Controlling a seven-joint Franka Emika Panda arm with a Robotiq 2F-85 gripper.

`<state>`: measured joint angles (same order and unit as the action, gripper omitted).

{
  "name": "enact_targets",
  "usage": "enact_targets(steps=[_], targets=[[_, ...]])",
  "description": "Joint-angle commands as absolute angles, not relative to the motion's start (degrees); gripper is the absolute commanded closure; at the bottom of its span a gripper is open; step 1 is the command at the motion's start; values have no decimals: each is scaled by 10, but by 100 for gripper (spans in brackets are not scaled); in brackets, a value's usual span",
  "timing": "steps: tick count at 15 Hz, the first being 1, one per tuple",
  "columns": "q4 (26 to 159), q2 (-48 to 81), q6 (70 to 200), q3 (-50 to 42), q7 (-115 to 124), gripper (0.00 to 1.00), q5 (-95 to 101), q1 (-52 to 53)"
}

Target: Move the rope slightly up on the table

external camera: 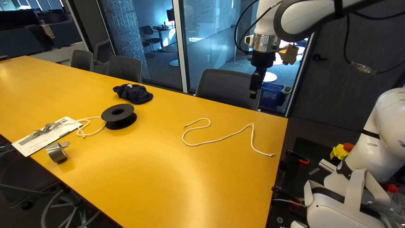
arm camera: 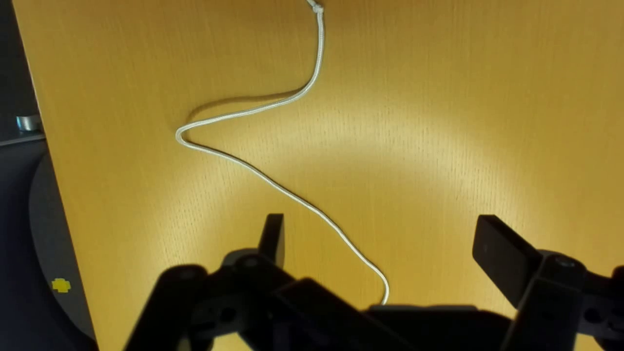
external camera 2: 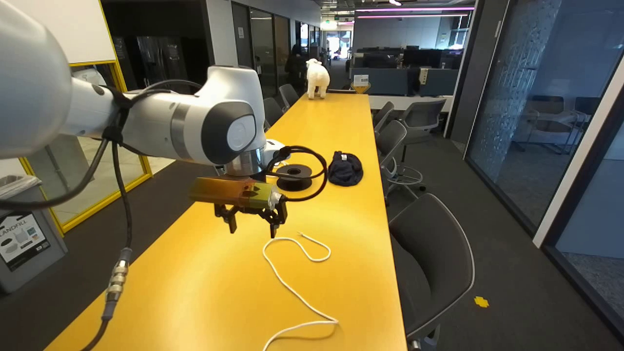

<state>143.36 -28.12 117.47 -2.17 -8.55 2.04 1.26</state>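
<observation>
In an exterior view, the thin, whitish-cream cord rope [external camera: 218, 139] is visible from end to end, lying in loose bends on the glossy yellow-orange table [external camera: 158, 177], near one end of it. The black gripper [external camera 2: 252, 232] hangs above the table with its jaws wide apart; in the wrist view it covers the lower part of the rope. Only an exterior view shows the white sheep-shaped figure [external camera 2: 318, 78], standing far along the table.

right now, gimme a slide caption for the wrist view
Open black two-fingered gripper over a thin whitish-cream rope winding across a glossy yellow-orange table.
</observation>
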Motion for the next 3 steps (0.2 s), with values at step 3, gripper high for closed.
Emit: enact_targets(steps=[3], targets=[[1433,-281,1173,-21,-86,0,20,12]])
